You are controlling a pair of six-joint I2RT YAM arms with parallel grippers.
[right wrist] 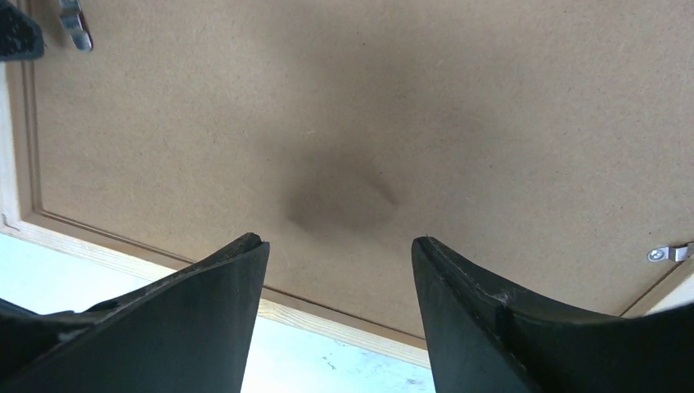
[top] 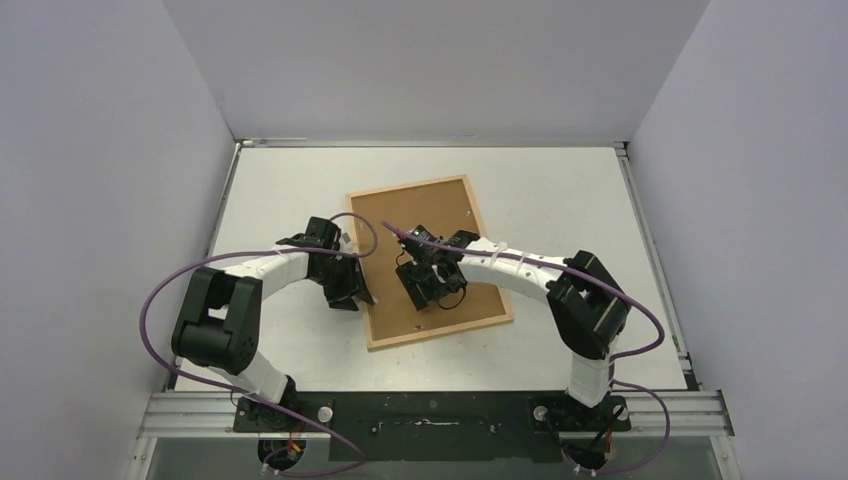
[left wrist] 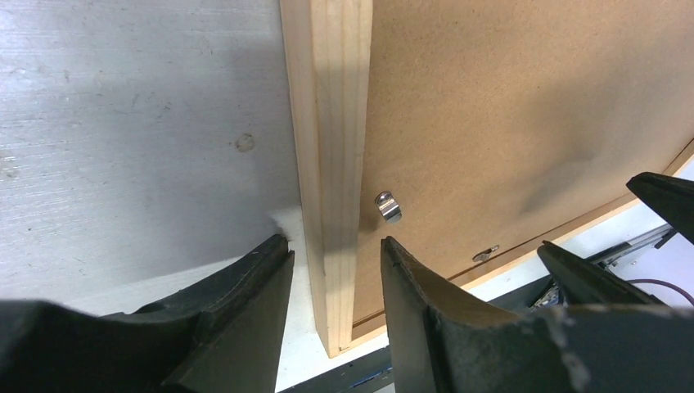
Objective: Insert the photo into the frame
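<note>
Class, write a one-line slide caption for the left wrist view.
Open left pincer straddles one bar of the wooden frame lying on the table; brown backing board and metal clip sit inside.

No text, label, brand or number can be read anywhere; the frame (left wrist: 331, 164), the brown backing board (right wrist: 409, 98) and the counter (left wrist: 123, 123) show only plain, unmarked surfaces.

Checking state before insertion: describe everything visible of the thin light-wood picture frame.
The thin light-wood rectangular frame lies flat, back up, skewed on the white table. Narrow pale bars surround a brown backing board seated inside, small metal clips along its edge. The left gripper straddles one side bar, jaws open; contact unclear.
</note>
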